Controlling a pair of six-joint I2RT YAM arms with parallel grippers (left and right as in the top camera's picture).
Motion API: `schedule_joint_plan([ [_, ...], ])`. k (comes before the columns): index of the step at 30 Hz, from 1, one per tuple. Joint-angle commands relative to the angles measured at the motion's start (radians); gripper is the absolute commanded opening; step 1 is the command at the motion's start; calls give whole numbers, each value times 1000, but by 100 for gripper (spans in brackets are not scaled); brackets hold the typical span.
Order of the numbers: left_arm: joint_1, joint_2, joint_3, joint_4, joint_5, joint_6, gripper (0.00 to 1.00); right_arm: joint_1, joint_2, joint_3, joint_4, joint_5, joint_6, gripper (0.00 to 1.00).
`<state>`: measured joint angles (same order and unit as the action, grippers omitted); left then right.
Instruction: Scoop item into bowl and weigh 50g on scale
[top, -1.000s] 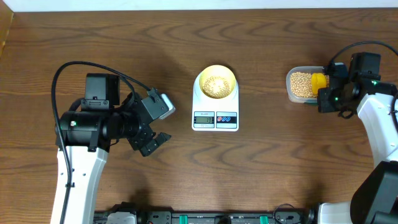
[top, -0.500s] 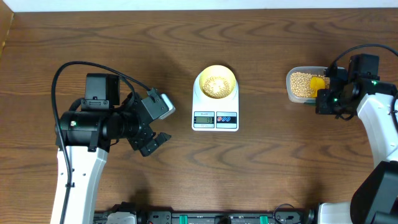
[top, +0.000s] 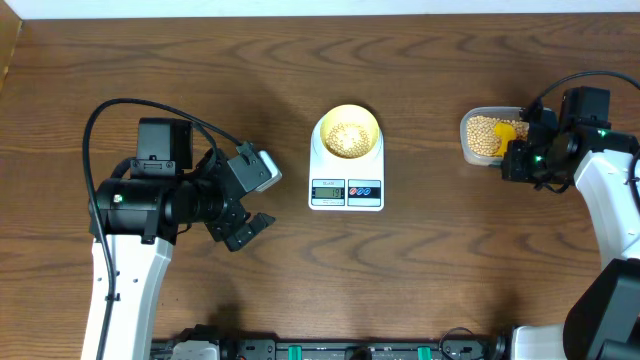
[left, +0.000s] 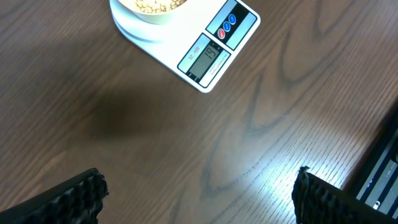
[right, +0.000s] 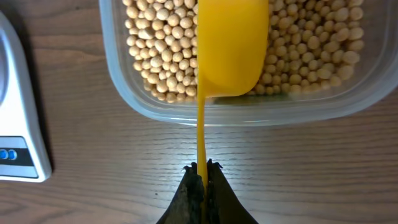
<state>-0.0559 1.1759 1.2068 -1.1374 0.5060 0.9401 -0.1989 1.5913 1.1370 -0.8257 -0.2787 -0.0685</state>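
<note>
The pale yellow bowl (top: 347, 133) holds some tan beans (top: 347, 136) and stands on the white scale (top: 346, 184); both also show at the top of the left wrist view, bowl (left: 149, 9) and scale (left: 211, 53). More beans (right: 168, 46) fill a clear plastic tub (top: 482, 137) at the right. My right gripper (right: 202, 169) is shut on the handle of a yellow scoop (right: 231, 46), whose head hangs over the tub's beans. It also shows in the overhead view (top: 520, 158). My left gripper (top: 240, 200) is open and empty, left of the scale.
The tub's near wall (right: 249, 112) lies between my right gripper and the beans. The table's front edge with black hardware (top: 330, 350) runs along the bottom. A corner of the scale (right: 15, 137) shows at the left of the right wrist view.
My right gripper has moved slightly down and left, and the scoop has tilted over the tub. The left arm has not moved.
</note>
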Motion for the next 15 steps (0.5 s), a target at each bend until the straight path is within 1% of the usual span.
schedule_joint_plan([
  [1,3,-7,11,-3,-2,9,98,3,-1,-19,8,-41,21,1],
  [6,3,-7,11,-3,-2,9,98,3,-1,-60,42,-42,55,1],
  [12,3,-7,11,-3,-2,9,98,3,-1,-131,121,-44,150,1],
  [15,3,-7,11,-3,-2,9,98,3,-1,-140,142,-47,175,1],
])
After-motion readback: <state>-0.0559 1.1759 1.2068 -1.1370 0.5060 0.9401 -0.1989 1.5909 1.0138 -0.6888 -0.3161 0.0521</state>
